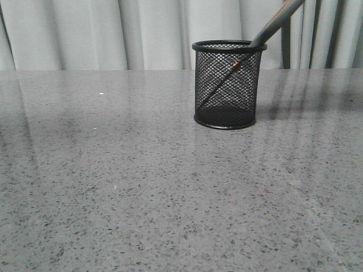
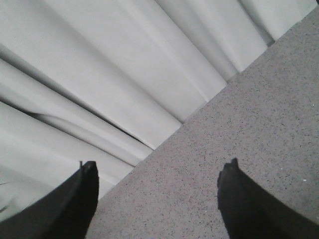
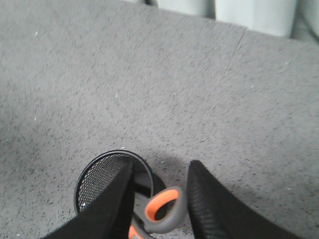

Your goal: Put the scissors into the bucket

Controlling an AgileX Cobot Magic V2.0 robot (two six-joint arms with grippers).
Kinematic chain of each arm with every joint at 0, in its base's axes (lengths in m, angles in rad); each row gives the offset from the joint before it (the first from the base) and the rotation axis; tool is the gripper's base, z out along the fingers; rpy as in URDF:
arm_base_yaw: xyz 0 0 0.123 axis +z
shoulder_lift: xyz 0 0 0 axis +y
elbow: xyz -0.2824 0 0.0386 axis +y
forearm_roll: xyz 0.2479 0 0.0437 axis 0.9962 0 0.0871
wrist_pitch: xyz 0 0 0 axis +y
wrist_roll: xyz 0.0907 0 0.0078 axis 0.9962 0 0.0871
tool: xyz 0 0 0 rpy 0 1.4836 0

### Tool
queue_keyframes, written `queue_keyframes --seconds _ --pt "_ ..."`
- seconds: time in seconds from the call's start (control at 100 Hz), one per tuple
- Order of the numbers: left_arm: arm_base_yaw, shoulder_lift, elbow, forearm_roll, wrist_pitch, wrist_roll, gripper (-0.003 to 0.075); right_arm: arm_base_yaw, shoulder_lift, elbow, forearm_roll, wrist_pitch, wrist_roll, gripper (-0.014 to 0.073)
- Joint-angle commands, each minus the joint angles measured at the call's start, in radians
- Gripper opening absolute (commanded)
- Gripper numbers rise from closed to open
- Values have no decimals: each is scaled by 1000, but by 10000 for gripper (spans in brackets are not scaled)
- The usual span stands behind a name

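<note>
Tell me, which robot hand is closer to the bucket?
Right. The right gripper is well above the bucket, clear of the scissors handle. The left gripper sees only table and curtain.

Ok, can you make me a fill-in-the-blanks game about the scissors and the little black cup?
1. The scissors lean with their blades inside the ____.
2. The bucket is made of black wire ____.
3. The scissors' handle loop has an ____ lining.
4. The left gripper has its fingers spread ____.

Missing words: bucket; mesh; orange; open
</note>
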Motion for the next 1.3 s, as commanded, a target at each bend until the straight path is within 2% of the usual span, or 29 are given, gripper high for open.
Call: queue_keyframes --seconds 0.0,0.07,0.14,0.21,0.29,0.33,0.49,0.6,0.82,0.92,1.04,1.19,1.29 --pt "1 -10 -29 -7 -73 -14 471 -16 -65 -39 14 -52 5 225" --pt "1 -10 -29 -7 -77 -14 442 -16 -88 -39 18 -66 5 198" --pt "1 -10 -29 -7 -79 -14 365 -16 -112 -39 35 -79 5 134" --pt "1 -10 -29 -29 -79 -14 247 -16 -140 -39 52 -93 5 47" --pt "1 -10 -29 -78 -79 -28 52 -16 -176 -31 57 -113 5 -64" --pt "1 -10 -26 -115 -81 -30 -22 -16 -194 -14 57 -127 5 -68" --pt "1 -17 34 -190 -144 -84 -21 -16 -311 126 57 -290 5 -54" --pt "1 -65 150 -228 -227 -94 -21 -16 -422 288 57 -439 -3 -54" --pt "1 -281 561 -248 -702 -159 -21 -16 -664 671 57 -749 -19 -54" --pt "1 -388 770 -256 -855 -171 -21 -16 -779 847 57 -858 -19 -54" --pt "1 -535 990 -325 -985 -171 -21 -16 -929 1014 57 -911 -19 -54" --pt "1 -724 1227 -468 -1101 -171 -21 -16 -1099 1180 57 -909 -19 -54" --pt "1 -843 1355 -497 -1179 -171 -21 -16 -1201 1277 57 -909 -19 -54"
